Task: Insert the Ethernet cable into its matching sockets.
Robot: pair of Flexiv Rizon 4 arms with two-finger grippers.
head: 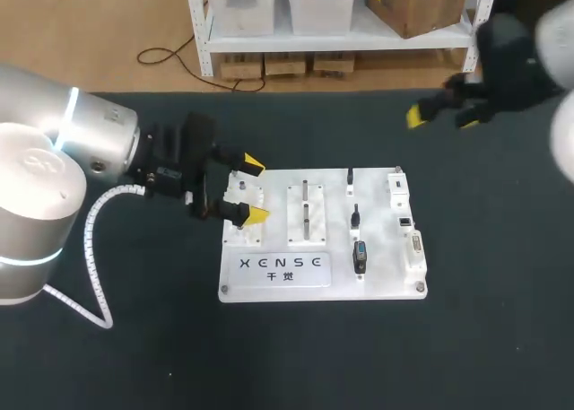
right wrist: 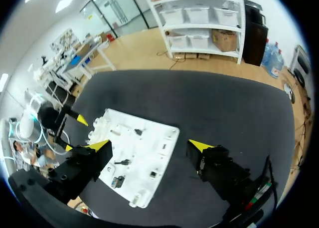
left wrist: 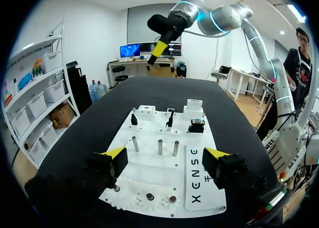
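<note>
White board [head: 334, 248], pegs [left wrist: 160, 147] ahead of spread left claw [left wrist: 165, 153], right claw [right wrist: 149, 146] aloft

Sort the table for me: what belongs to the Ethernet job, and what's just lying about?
Job: white board, black plugs on it, white socket blocks, left pincer, right pincer.
Lying about: metal pegs, label plate.

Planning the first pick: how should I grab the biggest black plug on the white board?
Probably from above, pinching the biggest black plug across its two long sides: it stands upright on the white board, narrow, with bare board on both sides.
</note>
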